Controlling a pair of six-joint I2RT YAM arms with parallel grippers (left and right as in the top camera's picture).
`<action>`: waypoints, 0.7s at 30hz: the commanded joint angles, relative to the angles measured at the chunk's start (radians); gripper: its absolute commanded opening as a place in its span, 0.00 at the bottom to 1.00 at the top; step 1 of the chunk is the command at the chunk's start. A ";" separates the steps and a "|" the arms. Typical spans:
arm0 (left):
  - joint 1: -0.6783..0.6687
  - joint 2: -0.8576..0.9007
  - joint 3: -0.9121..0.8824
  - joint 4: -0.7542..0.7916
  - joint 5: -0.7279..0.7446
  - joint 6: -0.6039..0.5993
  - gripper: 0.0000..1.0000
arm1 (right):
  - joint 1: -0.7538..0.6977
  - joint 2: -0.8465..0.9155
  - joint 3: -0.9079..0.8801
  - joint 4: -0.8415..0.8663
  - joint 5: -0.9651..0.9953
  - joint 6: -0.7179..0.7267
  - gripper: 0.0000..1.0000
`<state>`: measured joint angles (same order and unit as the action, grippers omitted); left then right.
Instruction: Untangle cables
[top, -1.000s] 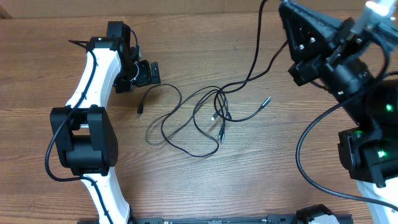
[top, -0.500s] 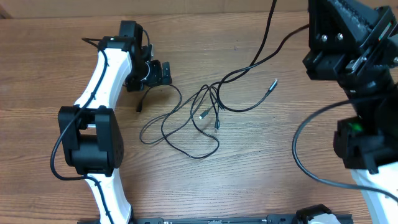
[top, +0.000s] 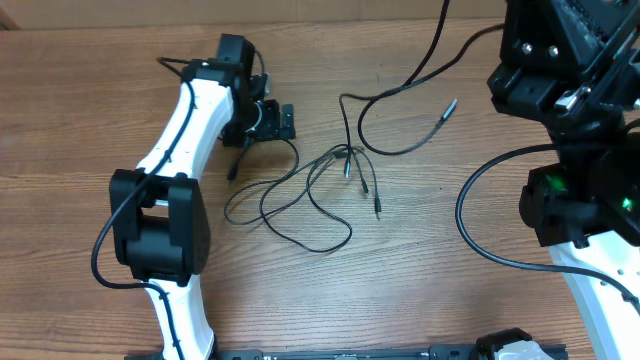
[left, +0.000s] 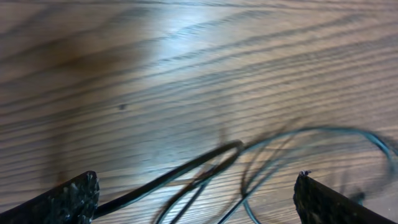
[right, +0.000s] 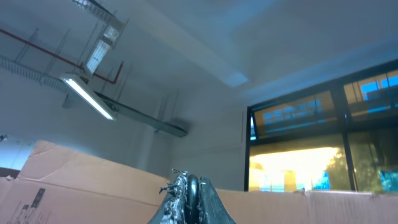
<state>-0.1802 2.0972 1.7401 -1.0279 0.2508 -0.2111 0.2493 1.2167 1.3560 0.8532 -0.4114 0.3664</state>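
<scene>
Left gripper (left: 198, 202) first: on its wrist camera I see both fingers (left: 65, 199) at the bottom corners of the view, spread wide apart, with only wood and cord between them. Just past the tips, blurred black loops of the cables (left: 205, 160) lie on the surface (left: 186, 56). One thicker strand curves in from the lower left and thinner ones arc off to the right.

From overhead, I see the left gripper (top: 268, 120) low over the left end of the bunch, with a small plug end (top: 232, 172) lying just in front of it. The cables (top: 300, 200) are spread loose across the middle of the surface (top: 420, 290). Wide loops lie to the left and front, there is a small crossing knot (top: 345, 155) near the centre, and a short plug tail ends just right of it.

Further back, one cord with a silvery plug (top: 451, 104) curves up to the right, its tip apart from the rest. Another of them runs off the top edge of the view beside the right arm (top: 565, 60).

On the other wrist camera, the right gripper (right: 188, 198) has its fingers pressed together and points upward. I cannot tell from that view whether any cord is pinched there. Behind it I see cardboard boxes (right: 74, 183), then a lit window (right: 311, 149), and a strip light (right: 87, 96) up on the ceiling.
</scene>
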 joint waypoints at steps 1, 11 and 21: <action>-0.043 0.016 0.007 0.009 0.009 -0.005 1.00 | -0.001 0.003 0.027 -0.002 0.018 0.012 0.04; -0.084 0.016 0.007 0.014 -0.042 0.002 0.99 | -0.004 0.011 0.027 -0.294 0.165 -0.153 0.04; -0.085 0.016 0.007 0.011 -0.035 -0.042 1.00 | -0.039 0.042 0.027 -0.320 0.340 -0.260 0.04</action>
<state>-0.2668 2.0972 1.7401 -1.0149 0.2203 -0.2134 0.2298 1.2617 1.3563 0.5095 -0.1337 0.1425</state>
